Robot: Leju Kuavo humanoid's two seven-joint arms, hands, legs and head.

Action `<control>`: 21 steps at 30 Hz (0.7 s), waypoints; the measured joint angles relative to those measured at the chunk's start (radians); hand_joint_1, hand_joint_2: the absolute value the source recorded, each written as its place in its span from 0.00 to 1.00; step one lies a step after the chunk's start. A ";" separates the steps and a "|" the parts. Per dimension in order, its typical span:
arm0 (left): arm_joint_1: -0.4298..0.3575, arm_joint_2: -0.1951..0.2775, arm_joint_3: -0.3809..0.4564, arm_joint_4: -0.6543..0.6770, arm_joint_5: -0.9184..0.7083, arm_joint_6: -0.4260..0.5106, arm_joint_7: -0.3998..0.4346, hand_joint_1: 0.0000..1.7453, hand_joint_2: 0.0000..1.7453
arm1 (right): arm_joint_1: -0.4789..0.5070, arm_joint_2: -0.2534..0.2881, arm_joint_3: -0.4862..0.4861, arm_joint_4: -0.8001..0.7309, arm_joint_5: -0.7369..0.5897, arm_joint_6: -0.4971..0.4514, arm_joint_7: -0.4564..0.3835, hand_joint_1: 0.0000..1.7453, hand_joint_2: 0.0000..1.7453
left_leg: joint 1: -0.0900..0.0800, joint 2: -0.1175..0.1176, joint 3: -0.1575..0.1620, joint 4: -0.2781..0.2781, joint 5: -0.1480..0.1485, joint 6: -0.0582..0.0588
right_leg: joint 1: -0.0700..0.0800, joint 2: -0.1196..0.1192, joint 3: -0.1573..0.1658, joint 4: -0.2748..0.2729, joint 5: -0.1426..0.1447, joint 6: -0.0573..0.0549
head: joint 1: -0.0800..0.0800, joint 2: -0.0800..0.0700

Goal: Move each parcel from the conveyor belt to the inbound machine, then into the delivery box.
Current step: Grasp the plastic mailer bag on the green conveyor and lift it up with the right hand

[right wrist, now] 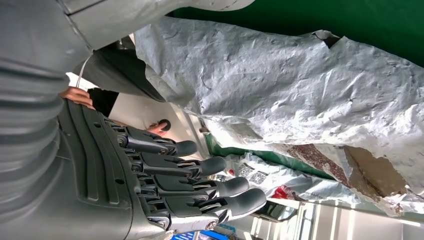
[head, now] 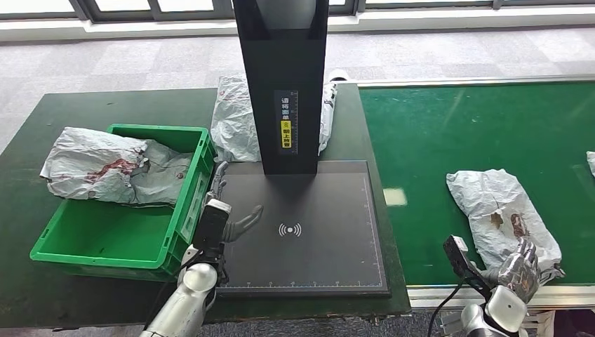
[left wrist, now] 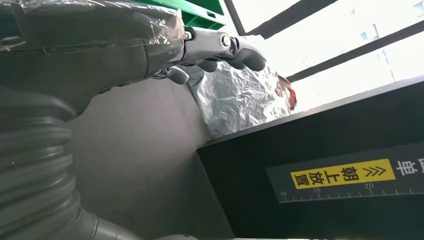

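A crumpled grey parcel [head: 499,209] with brown stains lies on the green conveyor belt [head: 435,133]. My right hand [head: 518,269] hovers at its near end with fingers [right wrist: 200,187] stretched out and holding nothing; the parcel [right wrist: 280,85] is close beside them. My left hand [head: 228,219] is open over the left edge of the inbound machine's black platform [head: 309,246], empty, its fingers [left wrist: 220,47] slightly bent. One grey parcel [head: 112,168] lies across the green delivery box [head: 105,242]. Another parcel [head: 235,119] [left wrist: 240,97] lies behind the machine's black column [head: 284,84].
The machine and box stand on a dark green table [head: 63,119]. The edge of a further parcel [head: 591,163] shows at the belt's far right. In the right wrist view a person's hand [right wrist: 75,95] and dark sleeve appear beyond the belt.
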 joint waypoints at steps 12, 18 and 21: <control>-0.016 -0.002 0.004 0.012 0.001 -0.021 0.000 0.00 1.00 | -0.016 -0.018 0.002 0.068 -0.009 0.163 0.065 1.00 1.00 | 0.000 0.000 0.000 0.000 0.000 0.000 | 0.000 0.000 0.000 0.000 0.000 0.000 | 0.000 0.000; -0.022 -0.004 0.007 0.021 0.004 -0.024 -0.001 0.00 1.00 | -0.024 -0.025 0.002 0.086 -0.022 0.147 0.063 1.00 1.00 | 0.000 0.000 0.001 0.000 0.000 0.000 | 0.000 0.000 0.000 0.000 0.000 0.000 | 0.000 0.000; -0.021 -0.004 0.007 0.020 0.008 -0.029 0.000 0.00 1.00 | -0.025 -0.027 0.002 0.085 -0.024 0.125 0.050 1.00 1.00 | 0.000 0.000 0.000 0.000 0.000 0.000 | 0.000 0.000 0.000 0.000 0.000 0.000 | 0.000 0.000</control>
